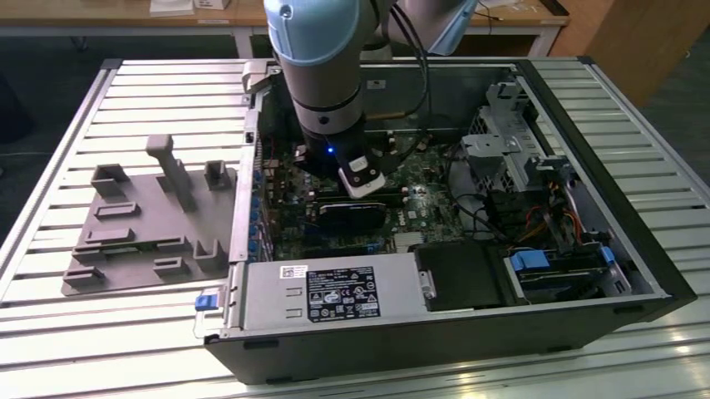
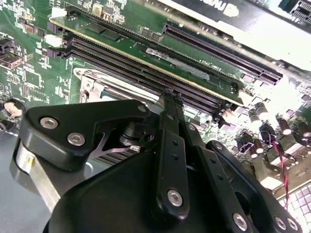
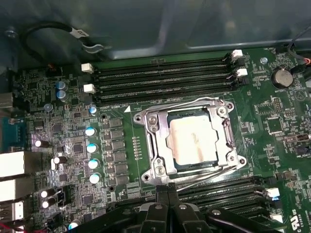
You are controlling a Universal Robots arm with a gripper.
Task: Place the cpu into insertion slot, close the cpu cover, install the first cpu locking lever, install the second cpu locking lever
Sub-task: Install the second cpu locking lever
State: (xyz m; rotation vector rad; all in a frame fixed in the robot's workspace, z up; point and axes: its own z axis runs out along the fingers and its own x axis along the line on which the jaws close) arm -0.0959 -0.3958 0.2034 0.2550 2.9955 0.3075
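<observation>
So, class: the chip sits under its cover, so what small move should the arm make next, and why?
Probably nudge the gripper sideways against the thin silver lever beside it: the silver-grey square cpu already lies under the closed silver metal frame cover.

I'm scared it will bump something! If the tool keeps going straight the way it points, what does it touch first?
Probably the edge of the cpu cover, the silver frame over the cpu. The tool points at its near rim, though depth is hard to judge.
</observation>
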